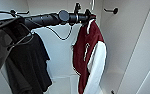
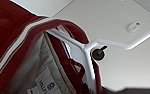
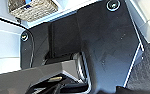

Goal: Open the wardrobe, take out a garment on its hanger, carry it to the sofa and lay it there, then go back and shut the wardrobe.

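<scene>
Inside the open wardrobe [image 1: 131, 45], the left arm reaches up to the neck of the hanger [image 1: 92, 6], so the step in hand looks like taking the garment [image 1: 89, 52] out. Whether the left gripper [image 1: 87, 17] is clenched on the hanger I cannot tell. Below it the maroon jacket hangs, white sleeves drooping, a black garment [image 1: 28, 65] well off to its side. Carrying the jacket out of the wardrobe seems the next need.

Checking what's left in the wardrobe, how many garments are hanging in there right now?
2: a black garment on the left, and the maroon jacket with white sleeves on the right, by the left arm's end. More could be hidden behind them.
</scene>
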Tool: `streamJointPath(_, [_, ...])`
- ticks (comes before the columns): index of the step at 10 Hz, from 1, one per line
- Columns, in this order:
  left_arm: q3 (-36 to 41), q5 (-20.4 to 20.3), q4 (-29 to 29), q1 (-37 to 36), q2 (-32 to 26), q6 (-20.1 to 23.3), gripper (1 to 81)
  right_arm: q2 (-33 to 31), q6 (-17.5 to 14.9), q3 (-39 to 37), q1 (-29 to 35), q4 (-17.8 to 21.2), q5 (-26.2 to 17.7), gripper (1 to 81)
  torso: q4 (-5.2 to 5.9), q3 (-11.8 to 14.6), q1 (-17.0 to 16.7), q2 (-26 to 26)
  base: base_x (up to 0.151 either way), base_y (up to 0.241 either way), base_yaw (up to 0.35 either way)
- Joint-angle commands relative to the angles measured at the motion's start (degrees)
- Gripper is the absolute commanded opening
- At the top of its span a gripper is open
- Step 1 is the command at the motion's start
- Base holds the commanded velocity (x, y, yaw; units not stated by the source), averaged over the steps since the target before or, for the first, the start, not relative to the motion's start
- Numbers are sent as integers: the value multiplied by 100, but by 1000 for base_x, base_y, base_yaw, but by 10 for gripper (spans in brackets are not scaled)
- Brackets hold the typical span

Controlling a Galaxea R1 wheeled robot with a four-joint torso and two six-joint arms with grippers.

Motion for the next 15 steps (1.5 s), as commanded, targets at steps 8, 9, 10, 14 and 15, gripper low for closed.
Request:
streamJointPath(8, [1979,-1085,314,-766,-989,228,10,30,1,109,198,-20,-319,811,2,0,0,0,0,0,0])
streamJointPath(9, [1979,-1085,314,-740,-989,228,10,30,1,109,206,-20,-319,811,2,0,0,0,-75,0,0])
streamJointPath(10, [1987,-1085,314,-713,-981,228,10,30,1,109,206,-20,-319,811,2,-2,7,5,-86,0,0])
streamJointPath(14, [2014,-1085,306,-679,-928,220,10,21,1,109,206,-20,-319,811,2,-4,2,7,-114,0,0])
streamJointPath(15, [2057,-1085,306,-678,-928,220,10,21,1,109,198,-20,-319,811,2,-4,2,7,-120,0,0])
